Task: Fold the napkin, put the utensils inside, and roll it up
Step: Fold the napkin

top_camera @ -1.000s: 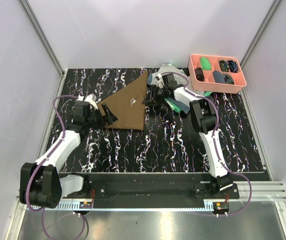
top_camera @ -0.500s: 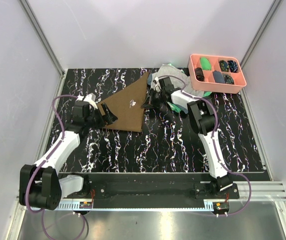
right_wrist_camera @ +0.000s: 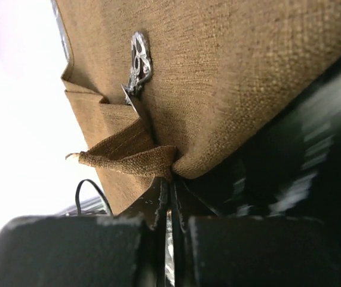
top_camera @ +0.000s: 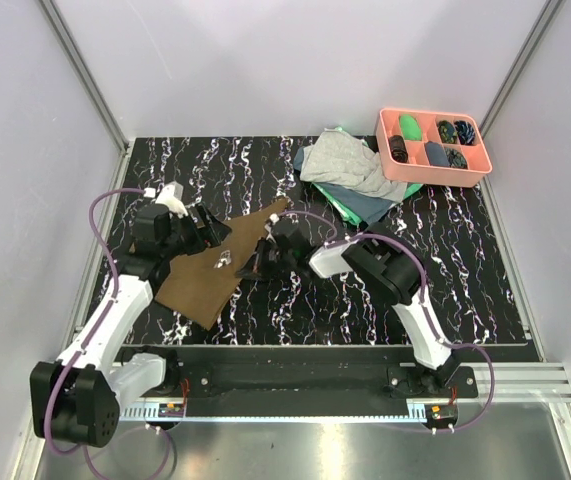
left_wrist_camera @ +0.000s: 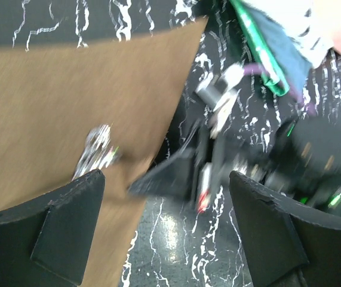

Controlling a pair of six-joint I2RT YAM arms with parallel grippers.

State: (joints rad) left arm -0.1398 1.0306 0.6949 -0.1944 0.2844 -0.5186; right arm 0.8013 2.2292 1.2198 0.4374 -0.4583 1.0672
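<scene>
The brown napkin (top_camera: 205, 288) lies folded on the black marble table, left of centre, one point toward the back. A small silver cluster of utensils (top_camera: 223, 262) lies on it; I see no orange-handled piece. My right gripper (top_camera: 258, 265) is shut on a bunched edge of the napkin (right_wrist_camera: 218, 72), with the silver utensils (right_wrist_camera: 139, 60) just beyond on the cloth. My left gripper (top_camera: 213, 228) is open and empty above the napkin's back left edge. Its view shows the utensils (left_wrist_camera: 95, 149) and the right gripper (left_wrist_camera: 182, 173), blurred.
A pile of cloths sits at the back right: grey cloth (top_camera: 350, 165) on top, green cloth (top_camera: 355, 212) under it. A pink divided tray (top_camera: 433, 172) with small dark items stands at the back right corner. Walls close in the table sides.
The right gripper has dragged the napkin, utensils on it, from the back middle toward the front left. The left gripper rose slightly. The cloth pile now shows fully.
</scene>
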